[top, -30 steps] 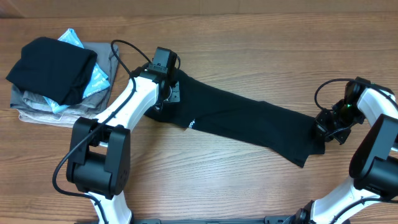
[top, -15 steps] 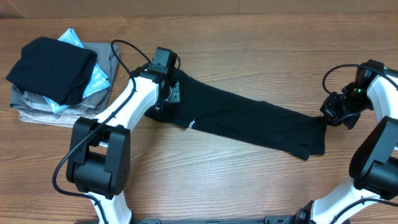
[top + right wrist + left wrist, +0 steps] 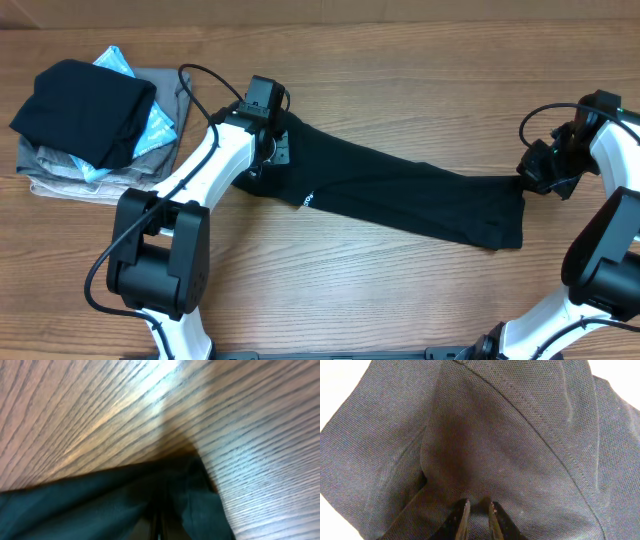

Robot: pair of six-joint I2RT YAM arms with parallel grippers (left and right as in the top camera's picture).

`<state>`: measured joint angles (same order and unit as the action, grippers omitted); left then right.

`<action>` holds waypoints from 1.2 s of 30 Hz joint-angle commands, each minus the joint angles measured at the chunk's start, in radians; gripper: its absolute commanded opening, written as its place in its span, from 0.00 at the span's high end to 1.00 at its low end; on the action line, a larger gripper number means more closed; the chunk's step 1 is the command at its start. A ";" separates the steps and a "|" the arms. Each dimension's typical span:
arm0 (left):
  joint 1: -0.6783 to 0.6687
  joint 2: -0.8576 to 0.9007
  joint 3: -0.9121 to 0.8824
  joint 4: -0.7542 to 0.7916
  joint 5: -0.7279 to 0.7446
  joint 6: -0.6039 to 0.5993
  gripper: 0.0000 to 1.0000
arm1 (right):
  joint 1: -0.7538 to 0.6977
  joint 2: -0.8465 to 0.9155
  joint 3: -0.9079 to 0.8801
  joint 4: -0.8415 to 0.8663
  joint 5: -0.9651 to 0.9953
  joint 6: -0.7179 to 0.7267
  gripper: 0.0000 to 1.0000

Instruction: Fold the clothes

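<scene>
The clothes point(image 3: 400, 190), a black T-shirt folded into a long band, lie stretched across the table from upper left to right. My left gripper point(image 3: 271, 147) holds the band's left end. In the left wrist view its fingertips point(image 3: 464, 512) pinch a raised ridge of the clothes point(image 3: 485, 435), so it is shut on the fabric. My right gripper point(image 3: 530, 181) is shut on the band's right end, near the table's right edge. In the right wrist view the dark clothes point(image 3: 90, 505) bunch around the closed right gripper point(image 3: 160, 525) just above the wood.
A stack of folded garments sits at the back left: a black one point(image 3: 85, 110) on top, a light-blue patterned one point(image 3: 158, 125) under it, and grey ones point(image 3: 60, 175) at the bottom. Bare wooden table point(image 3: 400, 60) surrounds the band.
My right gripper has moved toward the back right with the shirt's end in it, spreading the band's right end wider. The left arm has stayed put.
</scene>
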<state>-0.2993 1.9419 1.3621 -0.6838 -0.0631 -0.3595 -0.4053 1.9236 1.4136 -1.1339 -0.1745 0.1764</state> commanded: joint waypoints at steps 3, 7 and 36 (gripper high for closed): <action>0.005 -0.001 -0.001 0.005 0.004 0.023 0.83 | 0.000 0.010 -0.020 0.010 0.027 -0.016 0.91; 0.013 -0.001 0.029 0.008 0.002 0.022 0.83 | 0.000 0.010 -0.026 -0.003 0.028 -0.016 0.57; 0.140 0.153 0.224 -0.154 0.187 0.012 0.85 | 0.089 -0.061 -0.355 0.113 -0.007 0.093 0.96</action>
<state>-0.1551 2.0403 1.6009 -0.8433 0.0799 -0.3603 -0.3050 1.8931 1.1183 -1.0462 -0.2581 0.1936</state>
